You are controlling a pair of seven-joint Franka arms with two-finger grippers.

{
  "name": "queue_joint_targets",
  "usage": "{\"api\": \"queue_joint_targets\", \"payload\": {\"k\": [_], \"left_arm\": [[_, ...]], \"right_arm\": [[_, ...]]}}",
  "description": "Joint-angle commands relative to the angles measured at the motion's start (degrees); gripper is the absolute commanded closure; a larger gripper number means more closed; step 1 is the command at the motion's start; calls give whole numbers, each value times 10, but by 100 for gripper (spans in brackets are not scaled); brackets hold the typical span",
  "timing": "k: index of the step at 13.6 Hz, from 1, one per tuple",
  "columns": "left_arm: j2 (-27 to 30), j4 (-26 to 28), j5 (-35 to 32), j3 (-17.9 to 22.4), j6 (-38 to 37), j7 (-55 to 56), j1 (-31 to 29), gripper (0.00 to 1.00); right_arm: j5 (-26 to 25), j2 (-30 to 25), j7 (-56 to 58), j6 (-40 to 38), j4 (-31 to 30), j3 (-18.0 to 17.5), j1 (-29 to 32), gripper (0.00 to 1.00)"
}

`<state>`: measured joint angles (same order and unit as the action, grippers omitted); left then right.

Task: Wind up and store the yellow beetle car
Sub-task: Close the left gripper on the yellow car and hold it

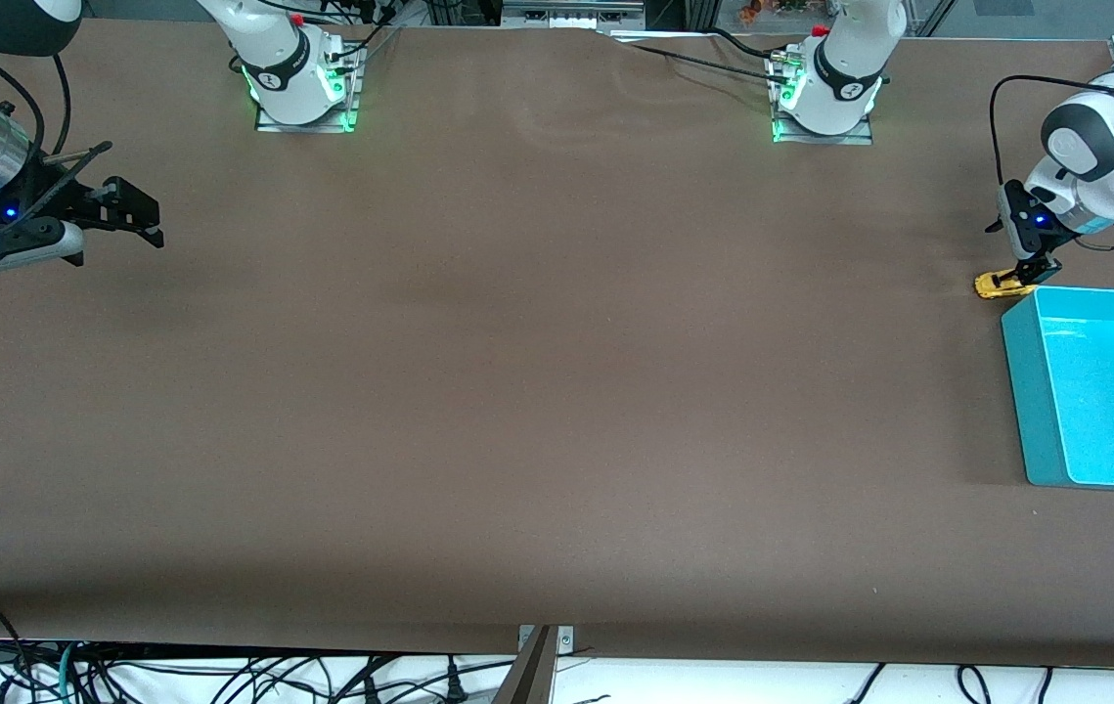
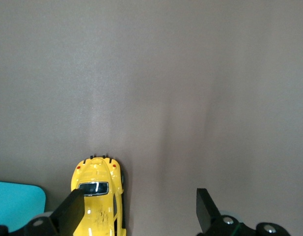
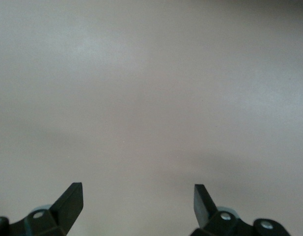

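The yellow beetle car (image 1: 999, 284) stands on the brown table at the left arm's end, just beside the teal bin. In the left wrist view the yellow beetle car (image 2: 98, 194) shows its rounded roof and dark window, partly under one finger (image 2: 72, 210). My left gripper (image 1: 1034, 268) hovers low over the car, open, and the car lies toward one side of the gap, partly under one finger. My left gripper (image 2: 140, 209) holds nothing. My right gripper (image 1: 131, 217) waits open above the table at the right arm's end, with bare table under my right gripper (image 3: 138, 201).
A teal open bin (image 1: 1031, 391) sits at the left arm's end of the table, nearer to the front camera than the car; its corner (image 2: 18, 204) shows in the left wrist view. The two arm bases (image 1: 302, 93) (image 1: 825, 103) stand along the table's back edge.
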<state>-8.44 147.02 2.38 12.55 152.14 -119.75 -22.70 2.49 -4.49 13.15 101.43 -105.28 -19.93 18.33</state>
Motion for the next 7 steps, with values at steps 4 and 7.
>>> {"api": "queue_joint_targets", "payload": {"k": [4, 7], "left_arm": [[-4, -7, -4, -1, 27, -18, -6, 0], [-10, -7, -4, -1, 30, -17, -6, 0]], "right_arm": [[9, -5, -18, -15, 7, 8, -10, 0], [9, -5, -18, -15, 7, 8, -10, 0]]}}
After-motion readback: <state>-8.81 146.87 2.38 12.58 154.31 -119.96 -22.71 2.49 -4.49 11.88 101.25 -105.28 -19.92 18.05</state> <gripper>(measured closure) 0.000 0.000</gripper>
